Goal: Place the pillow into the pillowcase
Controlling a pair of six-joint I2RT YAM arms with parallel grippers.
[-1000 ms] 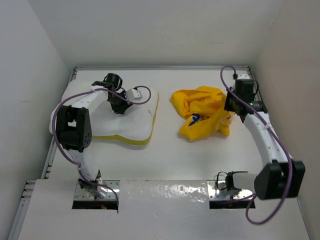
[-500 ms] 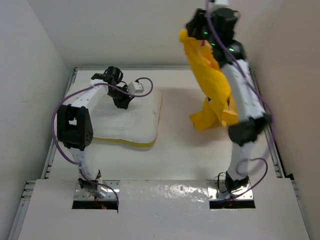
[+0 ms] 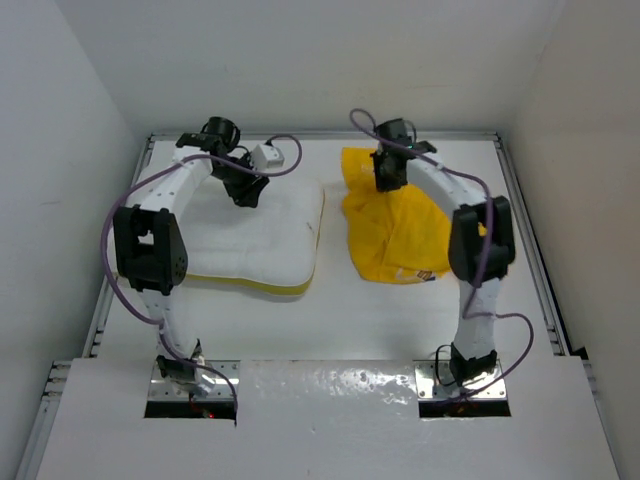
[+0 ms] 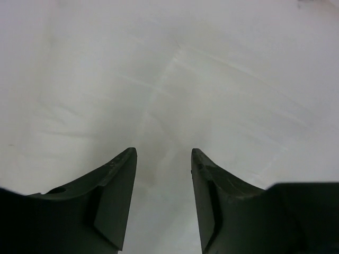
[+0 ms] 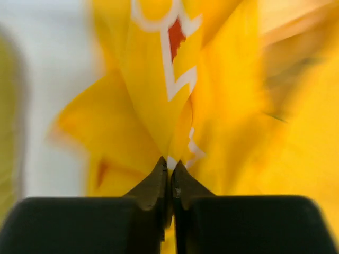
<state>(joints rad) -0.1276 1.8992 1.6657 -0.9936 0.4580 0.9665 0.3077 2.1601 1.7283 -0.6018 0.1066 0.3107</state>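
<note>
**Operator:** How is the pillowcase (image 3: 400, 235) likely to handle?

**Technician:** It is presenting as thin, light, limp fabric. It is folding and bunching freely, so it will probably sag from any single grip point and may slip out of a shallow pinch. The best hold is judged to be the hem of the open end, one layer only. Which layer is being held now cannot be told.

**Operator:** Where is it lying relative to the right gripper (image 5: 170, 168)?

**Technician:** The right jaws are pressing together, pinching a fold of yellow cloth between their tips. The rest of the case is spreading out beyond and below the tips, lying crumpled on the table (image 3: 330, 320).

**Operator:** And the pillow (image 3: 255, 240)?

**Technician:** It is looking soft, bulky and compressible, and probably light for its size. A corner or the yellow-banded edge is judged the firmest place to hold.

**Operator:** Where is it relative to the left gripper (image 4: 161, 156)?

**Technician:** The left jaws are standing apart, holding nothing. White pillow surface is filling the space ahead of and between the tips. Whether the tips are touching it cannot be told. The pillow and pillowcase are lying side by side, not touching.
</note>
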